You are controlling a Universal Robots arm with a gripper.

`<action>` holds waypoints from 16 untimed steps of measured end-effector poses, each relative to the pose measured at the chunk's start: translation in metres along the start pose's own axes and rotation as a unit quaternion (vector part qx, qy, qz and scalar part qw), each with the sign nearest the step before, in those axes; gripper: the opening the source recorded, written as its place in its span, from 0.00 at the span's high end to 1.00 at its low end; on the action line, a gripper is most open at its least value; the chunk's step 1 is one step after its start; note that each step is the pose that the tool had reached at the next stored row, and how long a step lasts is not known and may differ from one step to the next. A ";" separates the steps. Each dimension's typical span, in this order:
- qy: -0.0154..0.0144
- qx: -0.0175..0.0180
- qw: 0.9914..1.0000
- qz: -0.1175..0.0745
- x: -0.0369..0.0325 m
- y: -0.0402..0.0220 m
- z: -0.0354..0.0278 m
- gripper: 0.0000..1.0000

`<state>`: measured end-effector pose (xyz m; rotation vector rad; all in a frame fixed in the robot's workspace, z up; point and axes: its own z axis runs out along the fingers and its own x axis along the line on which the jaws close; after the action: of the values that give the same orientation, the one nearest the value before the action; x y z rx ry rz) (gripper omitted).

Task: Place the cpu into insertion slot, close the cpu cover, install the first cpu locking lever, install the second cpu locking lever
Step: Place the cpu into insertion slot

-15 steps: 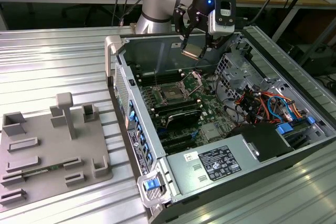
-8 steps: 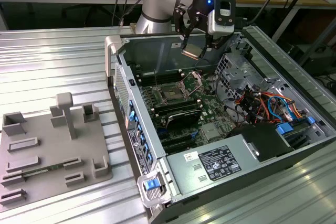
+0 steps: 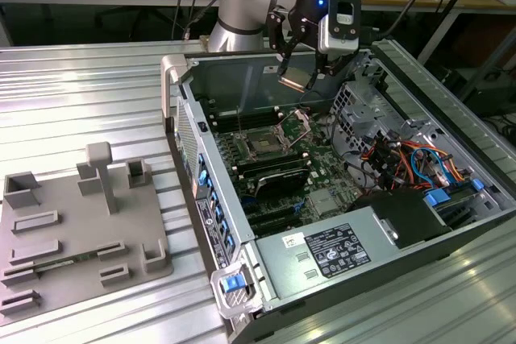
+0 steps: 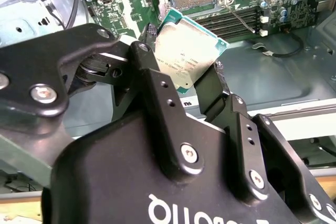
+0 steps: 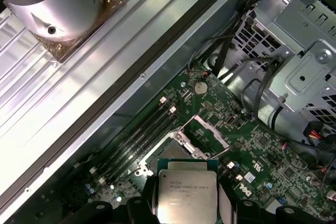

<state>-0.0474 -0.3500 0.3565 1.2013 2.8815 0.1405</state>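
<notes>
**Cpu clasped above the open socket**

We see the cpu point(image 3: 294, 80) point(image 4: 186, 59) point(image 5: 187, 198) grasped by two opposite edges in the end effector point(image 3: 297, 75), its silvery-tan face plain in both wrist views. We judge the edge grip is meant to spare the underside contacts and leave the chip free to be lowered in. It hangs in the air, well apart from the board, at about one o'clock from the insertion slot point(image 3: 264, 147) in the exterior view.

The slot lies bare with its dark centre exposed, because the cpu cover point(image 3: 295, 124) stands tipped up on its hinge at the slot's one o'clock side, which leaves the way in free. In the second wrist view a thin wire lever point(image 4: 239, 18) juts out loose beside the socket.

Around all this sits the open computer case point(image 3: 173, 70), lying on the ribbed metal surface point(image 3: 81, 94). A grey fixture plate point(image 3: 72, 223) lies at about eight o'clock from the case.
</notes>
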 end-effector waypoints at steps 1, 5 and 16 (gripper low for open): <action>0.000 0.000 1.000 0.001 0.0000 0.0000 0.0000 0.45; 0.000 0.000 1.000 0.005 0.0000 0.0000 0.0000 0.45; -0.001 0.000 1.000 0.015 0.0001 -0.0001 0.0000 0.45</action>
<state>-0.0475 -0.3500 0.3565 1.2437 2.8620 0.1401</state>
